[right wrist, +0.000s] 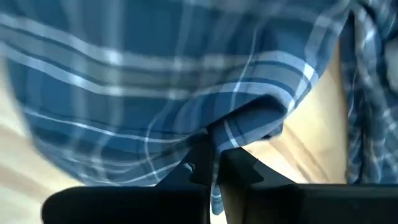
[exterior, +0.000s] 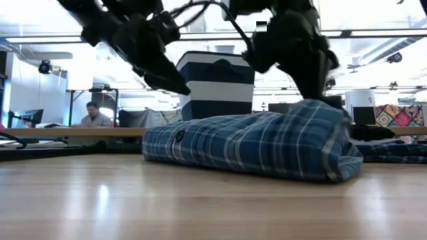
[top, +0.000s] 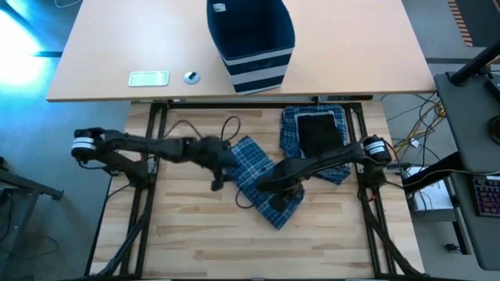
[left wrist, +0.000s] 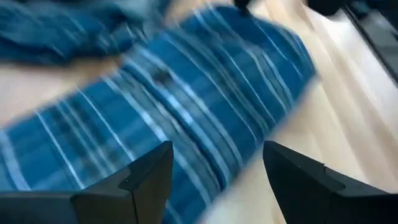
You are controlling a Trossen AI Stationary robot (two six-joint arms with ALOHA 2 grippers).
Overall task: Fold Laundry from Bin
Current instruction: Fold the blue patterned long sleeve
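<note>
A blue-and-white plaid garment (top: 262,183) is laid folded on the wooden table (top: 195,242), roughly midway between the two arms. The right gripper (right wrist: 212,163) is seen pressed together on a fold of this plaid cloth — in the right wrist view a pleat of fabric is pinched between the two dark fingers (right wrist: 239,167), with the bulk of the garment spread just beyond the fingertips. In the low view the right arm comes down onto the raised end of the bundle (exterior: 267,143), which is humped higher there than at its other end.

The left gripper (left wrist: 214,171) is held with its fingers apart and nothing between them. In the left wrist view the plaid cloth (left wrist: 186,106) is seen just ahead of and beneath the open fingers (left wrist: 152,177), with bare table under the far finger. In the low view this gripper (exterior: 167,77) is shown above the lower end of the bundle, clear of the cloth.

Beyond the right gripper, a second plaid piece (top: 297,129) is spread flat, and a small black piece (top: 320,134) is laid on top of it. The bin (top: 250,39) — navy with pale stripes round its lower half — is stood upright on the paler tabletop (top: 101,47) well beyond both grippers. A small pale card (top: 148,78) and a small round object (top: 191,76) are placed beside it on that surface. In the room behind, a seated person (exterior: 93,115) is visible.
</note>
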